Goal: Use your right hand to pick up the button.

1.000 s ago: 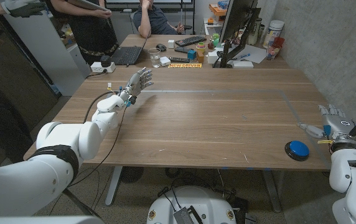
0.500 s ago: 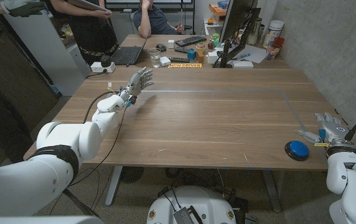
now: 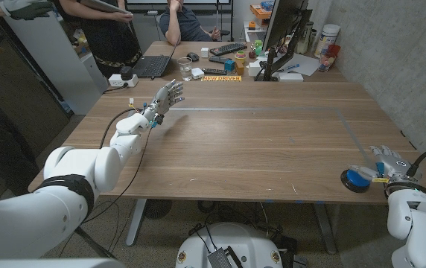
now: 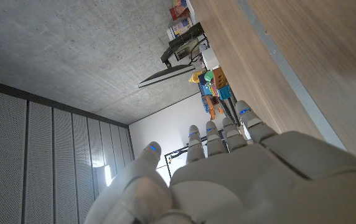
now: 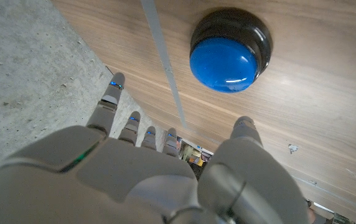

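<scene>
From my seat the wooden table (image 3: 258,141) spans most of the head view, with a laptop (image 3: 152,66) and desk clutter along its far edge in the upper middle. My left robot hand (image 3: 167,97) stands in the upper left of that picture, fingers spread and holding nothing; I leave it parked there. My right robot hand (image 3: 386,164) sits at the lower right, just beside the blue button (image 3: 357,177), which lies near the table's front right corner. In the right wrist view the right robot hand is released, fingers apart, thumb on one side and the rest on the other, with the button (image 5: 230,50) ahead of the fingertips and not touched as far as I can tell.

To do this step well, I judge I should bring the hand over so the black base sits between thumb and fingers, lower until the fingertips are at the base's side, and close on the base rather than the blue dome, which looks smooth and likely to slip.
</scene>
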Robot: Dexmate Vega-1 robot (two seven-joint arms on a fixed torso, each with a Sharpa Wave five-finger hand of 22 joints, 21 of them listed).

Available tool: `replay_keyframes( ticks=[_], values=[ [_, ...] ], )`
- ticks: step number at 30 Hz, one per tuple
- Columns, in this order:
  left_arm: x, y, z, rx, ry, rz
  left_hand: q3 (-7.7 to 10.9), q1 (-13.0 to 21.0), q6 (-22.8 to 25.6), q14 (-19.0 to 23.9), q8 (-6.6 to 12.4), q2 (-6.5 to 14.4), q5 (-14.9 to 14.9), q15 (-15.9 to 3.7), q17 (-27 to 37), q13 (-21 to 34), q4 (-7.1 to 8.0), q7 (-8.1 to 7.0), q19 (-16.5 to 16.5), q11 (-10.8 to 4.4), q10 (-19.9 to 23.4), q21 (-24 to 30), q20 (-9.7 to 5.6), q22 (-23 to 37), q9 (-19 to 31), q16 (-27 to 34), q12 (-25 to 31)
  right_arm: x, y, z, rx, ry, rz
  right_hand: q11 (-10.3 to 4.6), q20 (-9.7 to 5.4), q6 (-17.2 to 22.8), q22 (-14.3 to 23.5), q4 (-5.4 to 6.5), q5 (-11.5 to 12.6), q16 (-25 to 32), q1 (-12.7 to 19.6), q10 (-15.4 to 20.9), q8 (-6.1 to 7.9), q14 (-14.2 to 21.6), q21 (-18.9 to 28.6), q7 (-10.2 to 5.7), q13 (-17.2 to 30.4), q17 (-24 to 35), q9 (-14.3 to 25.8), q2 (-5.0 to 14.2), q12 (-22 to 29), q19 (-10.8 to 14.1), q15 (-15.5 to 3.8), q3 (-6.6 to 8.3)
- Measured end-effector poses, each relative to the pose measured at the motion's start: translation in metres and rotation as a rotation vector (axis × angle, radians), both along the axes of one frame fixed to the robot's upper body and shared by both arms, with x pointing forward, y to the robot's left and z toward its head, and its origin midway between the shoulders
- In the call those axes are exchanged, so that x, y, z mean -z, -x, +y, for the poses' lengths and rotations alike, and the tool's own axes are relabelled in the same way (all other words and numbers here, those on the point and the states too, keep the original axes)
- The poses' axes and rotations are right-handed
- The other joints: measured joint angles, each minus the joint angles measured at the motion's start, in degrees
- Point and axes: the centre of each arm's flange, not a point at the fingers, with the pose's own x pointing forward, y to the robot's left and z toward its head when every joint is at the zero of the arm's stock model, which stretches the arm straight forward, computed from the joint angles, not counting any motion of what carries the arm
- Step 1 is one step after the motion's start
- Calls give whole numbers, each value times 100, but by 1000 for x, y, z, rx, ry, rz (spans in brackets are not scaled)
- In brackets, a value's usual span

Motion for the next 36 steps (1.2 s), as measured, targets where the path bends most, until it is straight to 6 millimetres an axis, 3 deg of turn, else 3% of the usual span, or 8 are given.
replay_keyframes(
  ticks=[5,23,36],
  values=[
    [0,1,0,3,0,-8,0,0,0,0,0,0,0,0,0,0,0,0,0,0,0,0,0,0,0,0,0,1,-1,5,-14,-1,14,5,9,0,0,9,0,10,-67,48,0,88,0,-83,0,0,0,-67,45,52,2,-37],
    [-1,3,6,0,6,-18,0,0,0,0,0,0,0,0,1,0,0,0,0,0,0,-39,0,0,0,0,0,4,-13,17,-26,29,93,-57,-2,145,0,10,85,10,-19,109,33,147,0,-288,-15,1,-1,-20,45,206,-15,-37],
    [-2,1,7,-10,9,-6,0,-23,0,0,0,-23,0,0,1,0,0,0,0,0,0,-39,0,0,0,0,0,7,-20,19,-24,4,164,-35,-2,174,0,-86,106,58,127,230,55,341,44,-359,-14,1,-2,61,89,453,14,12]
  ],
)
